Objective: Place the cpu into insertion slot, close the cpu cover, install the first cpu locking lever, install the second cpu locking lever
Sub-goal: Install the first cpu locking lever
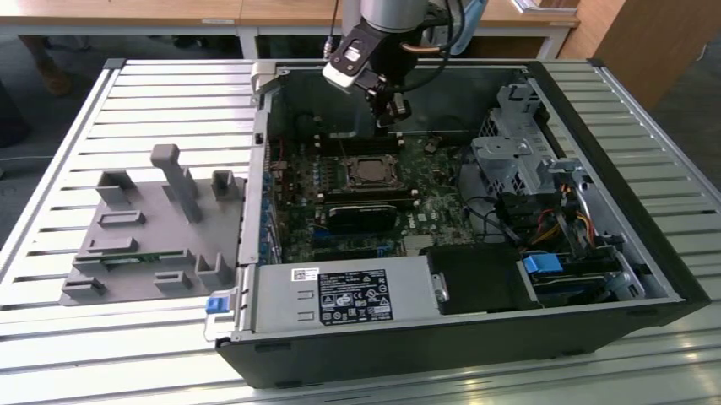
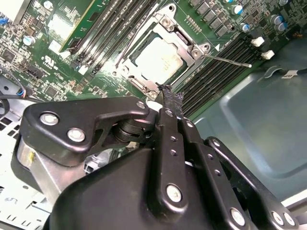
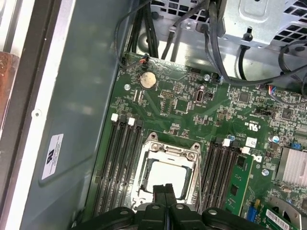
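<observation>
In the exterior view an open computer case (image 1: 631, 253) lies on a slatted table (image 1: 169, 93), with a grey fixture (image 1: 147, 228) just beside it on the exterior view's left. The arm (image 1: 389, 17) reaches down into the case, and the gripper (image 1: 391, 114) hangs over the green board (image 1: 440, 190), near the slot (image 1: 366, 159) but apart from it; its jaws look pressed together. A labelled power supply (image 1: 338, 297) sits at the case's near edge. In the second wrist view the gripper (image 2: 171, 96) has its black fingers (image 2: 168, 124) closed on each other with nothing between them, the tip just beside a corner of the slot. The cpu (image 2: 158, 60) lies flat in the slot, its silver top showing through the cut-out of the cover (image 2: 180, 38), which lies down around it. A thin metal lever (image 2: 225, 60) juts from one corner of the slot out across the memory slots (image 2: 216, 72). In the first wrist view the gripper (image 3: 165, 188) again shows both jaws together, poised over the edge of the cpu (image 3: 168, 172), framed by the cover (image 3: 170, 152). Memory slots (image 3: 120, 163) run along both sides, and a coin cell (image 3: 147, 80) sits farther up the board.
</observation>
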Robot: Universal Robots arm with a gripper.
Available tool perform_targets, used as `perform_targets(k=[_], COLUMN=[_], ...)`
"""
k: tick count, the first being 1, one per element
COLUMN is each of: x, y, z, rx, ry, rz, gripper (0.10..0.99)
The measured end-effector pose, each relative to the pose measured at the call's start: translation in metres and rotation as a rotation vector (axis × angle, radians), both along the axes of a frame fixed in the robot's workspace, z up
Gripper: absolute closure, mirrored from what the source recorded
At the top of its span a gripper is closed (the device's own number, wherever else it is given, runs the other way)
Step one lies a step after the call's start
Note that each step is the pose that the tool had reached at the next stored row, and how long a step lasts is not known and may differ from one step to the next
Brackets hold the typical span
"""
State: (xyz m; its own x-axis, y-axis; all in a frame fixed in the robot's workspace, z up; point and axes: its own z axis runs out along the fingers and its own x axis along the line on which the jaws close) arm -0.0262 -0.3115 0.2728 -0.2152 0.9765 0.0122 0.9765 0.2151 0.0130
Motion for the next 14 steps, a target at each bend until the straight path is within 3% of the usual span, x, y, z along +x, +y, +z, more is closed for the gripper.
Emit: perform_targets(k=[14], x=[0.0], y=[0.0], z=[0.0], rx=[0.0], ry=[-0.0003], rz=[0.057], gripper=[0.969])
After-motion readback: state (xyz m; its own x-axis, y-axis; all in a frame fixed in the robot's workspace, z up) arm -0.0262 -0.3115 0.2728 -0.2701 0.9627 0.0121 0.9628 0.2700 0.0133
